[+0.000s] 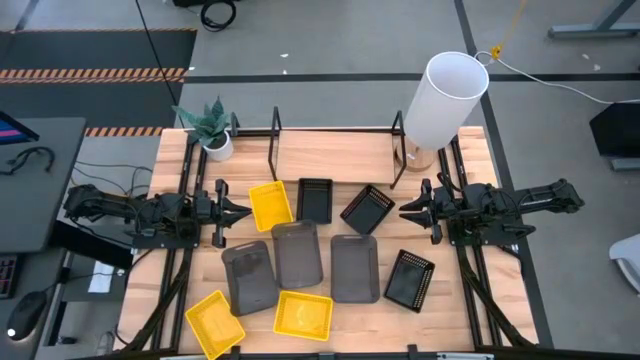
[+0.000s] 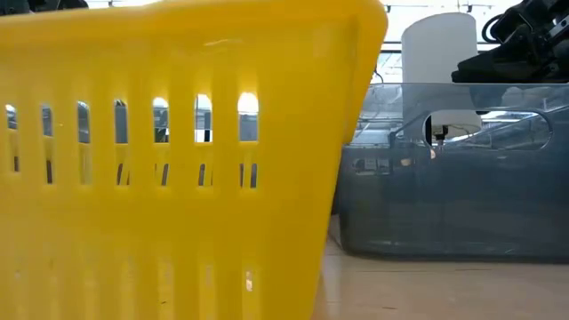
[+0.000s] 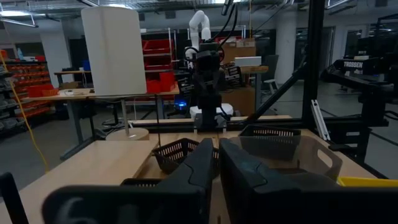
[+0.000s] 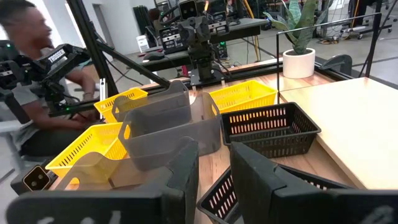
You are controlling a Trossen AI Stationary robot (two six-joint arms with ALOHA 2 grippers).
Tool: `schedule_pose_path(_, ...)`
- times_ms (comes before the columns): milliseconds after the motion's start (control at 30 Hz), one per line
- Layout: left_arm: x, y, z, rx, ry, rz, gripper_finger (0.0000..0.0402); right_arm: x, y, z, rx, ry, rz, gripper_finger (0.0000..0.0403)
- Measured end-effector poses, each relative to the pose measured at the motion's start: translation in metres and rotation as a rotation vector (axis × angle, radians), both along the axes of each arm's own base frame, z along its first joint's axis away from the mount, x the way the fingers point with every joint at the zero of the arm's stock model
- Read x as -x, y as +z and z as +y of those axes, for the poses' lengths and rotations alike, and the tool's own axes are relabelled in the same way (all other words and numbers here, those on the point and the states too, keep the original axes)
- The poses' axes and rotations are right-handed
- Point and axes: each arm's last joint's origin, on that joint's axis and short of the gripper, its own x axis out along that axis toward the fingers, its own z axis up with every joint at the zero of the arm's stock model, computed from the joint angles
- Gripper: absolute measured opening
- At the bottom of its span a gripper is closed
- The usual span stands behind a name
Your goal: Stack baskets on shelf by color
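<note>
Several baskets lie loose on the wooden table. Three are yellow, three dark grey and three black perforated. Each rests on its bottom. The black tube shelf stands at the far edge. My left gripper hovers shut and empty just left of the far yellow basket. My right gripper hovers empty just right of a black basket, its fingers a little apart.
A tall white cylinder stands at the far right beside the shelf. A potted plant stands at the far left. A person sits beyond the table's near side. A yellow basket fills the low view.
</note>
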Motion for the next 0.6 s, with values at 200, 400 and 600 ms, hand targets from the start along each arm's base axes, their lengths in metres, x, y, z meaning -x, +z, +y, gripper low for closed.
schedule_pose_path(200, 0.0000, -0.0001, 0.0000, 0.000, 0.000, 0.000, 0.0029, 0.0000, -0.0001, 0.0000, 0.000, 0.000, 0.001, 0.0098)
schedule_pose_path(400, 0.0000, -0.0001, 0.0000, 0.000, 0.000, 0.000, 0.0036, 0.0000, 0.0000, 0.0000, 0.000, 0.000, 0.000, 0.0098)
schedule_pose_path(600, 0.0000, 0.0000, 0.0000, 0.000, 0.000, 0.000, 0.0029, 0.0000, 0.0000, 0.0000, 0.000, 0.000, 0.000, 0.0098)
